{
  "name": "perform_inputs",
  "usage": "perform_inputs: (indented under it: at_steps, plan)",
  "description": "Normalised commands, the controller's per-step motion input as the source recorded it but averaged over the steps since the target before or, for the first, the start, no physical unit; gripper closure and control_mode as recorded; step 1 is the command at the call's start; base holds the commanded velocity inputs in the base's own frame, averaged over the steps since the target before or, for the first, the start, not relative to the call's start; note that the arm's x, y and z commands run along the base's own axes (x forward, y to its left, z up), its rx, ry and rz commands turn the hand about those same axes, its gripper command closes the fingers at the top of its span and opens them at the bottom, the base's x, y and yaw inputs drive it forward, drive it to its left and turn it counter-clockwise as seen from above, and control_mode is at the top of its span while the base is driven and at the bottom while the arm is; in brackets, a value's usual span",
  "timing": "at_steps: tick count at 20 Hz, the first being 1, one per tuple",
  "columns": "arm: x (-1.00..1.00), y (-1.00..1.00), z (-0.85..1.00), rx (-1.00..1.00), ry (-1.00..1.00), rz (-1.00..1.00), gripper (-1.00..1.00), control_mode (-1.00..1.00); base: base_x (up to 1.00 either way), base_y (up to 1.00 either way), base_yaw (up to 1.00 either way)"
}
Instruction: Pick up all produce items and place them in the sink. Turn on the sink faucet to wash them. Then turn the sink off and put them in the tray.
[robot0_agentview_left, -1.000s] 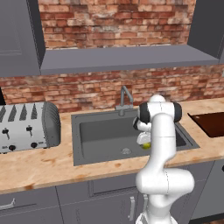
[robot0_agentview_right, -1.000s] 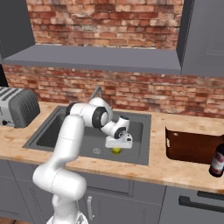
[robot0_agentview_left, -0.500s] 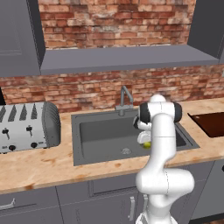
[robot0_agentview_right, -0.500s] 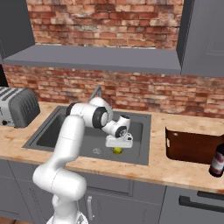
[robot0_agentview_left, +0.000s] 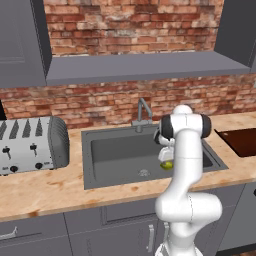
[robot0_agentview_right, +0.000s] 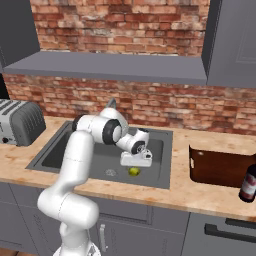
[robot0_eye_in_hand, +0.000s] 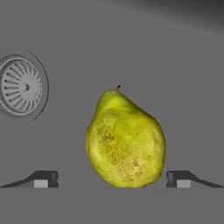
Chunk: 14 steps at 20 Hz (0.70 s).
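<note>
Toaster (robot0_agentview_left: 31, 145) on the counter (robot0_agentview_left: 45, 192) sits far left, well clear. The faucet (robot0_agentview_left: 142, 113) is just behind the raised arm, so a wide swing could knock its spout. The 1 pear-like fruit (robot0_eye_in_hand: 124, 140) lies in the sink (robot0_agentview_right: 65, 150), right of the drain (robot0_eye_in_hand: 21, 86); the jaws stand wide apart on either side, gripping nothing. Lifting off crooked could nudge it rolling. The tray (robot0_agentview_right: 220, 167) waits far right.
</note>
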Motion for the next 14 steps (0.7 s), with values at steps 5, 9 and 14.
perform_inputs:
  at_steps: [5, 9, 14]
  plan:
    - [-0.16, 0.02, 0.52, 0.0, -0.09, 0.01, -1.0, -1.0, 0.0, 0.0, 0.0]
    - [-0.21, 0.0, 0.58, 0.0, -0.12, 0.01, -1.0, -1.0, 0.0, 0.0, 0.0]
    - [-0.3, 0.0, 0.61, 0.0, -0.16, 0.02, -1.0, -1.0, 0.0, 0.0, 0.0]
